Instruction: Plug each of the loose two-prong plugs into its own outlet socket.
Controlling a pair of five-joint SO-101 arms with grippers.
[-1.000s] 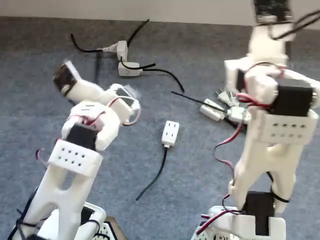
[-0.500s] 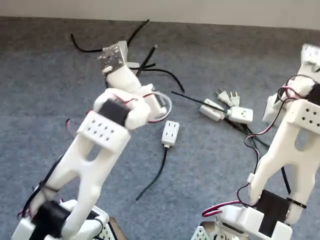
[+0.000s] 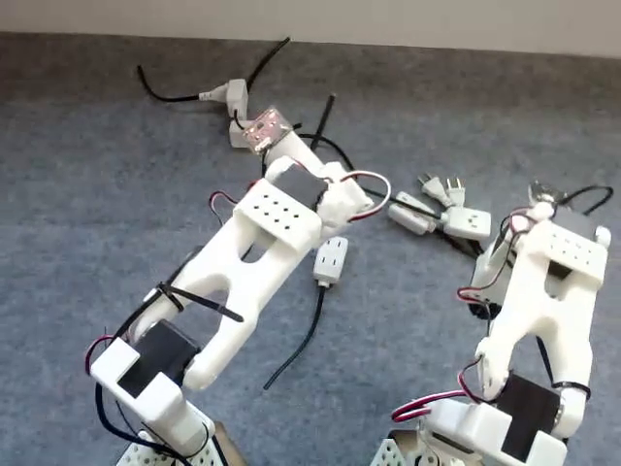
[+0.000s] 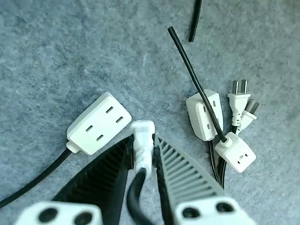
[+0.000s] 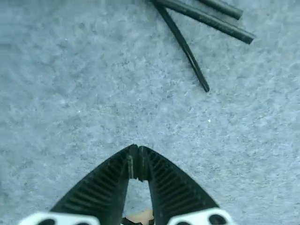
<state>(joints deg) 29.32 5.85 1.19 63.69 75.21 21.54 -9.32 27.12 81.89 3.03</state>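
The left gripper (image 4: 143, 149) was clamped on a white two-prong plug (image 4: 142, 130), whose black cord ran back between the fingers. The plug's front end sat just beside a white outlet socket (image 4: 98, 123) that lay flat on the grey worktop (image 4: 56, 47), slots facing up, with its own black cord trailing away. Farther out lay a cluster: a second socket block (image 4: 200, 116), a small cube socket (image 4: 237, 154) and two loose plugs (image 4: 240, 93) with bare prongs. A black cord (image 4: 192, 75) crossed over the block. The right gripper (image 5: 138, 154) was closed on nothing, tips touching, above the worktop, with black cord ends (image 5: 185, 51) lying near it.
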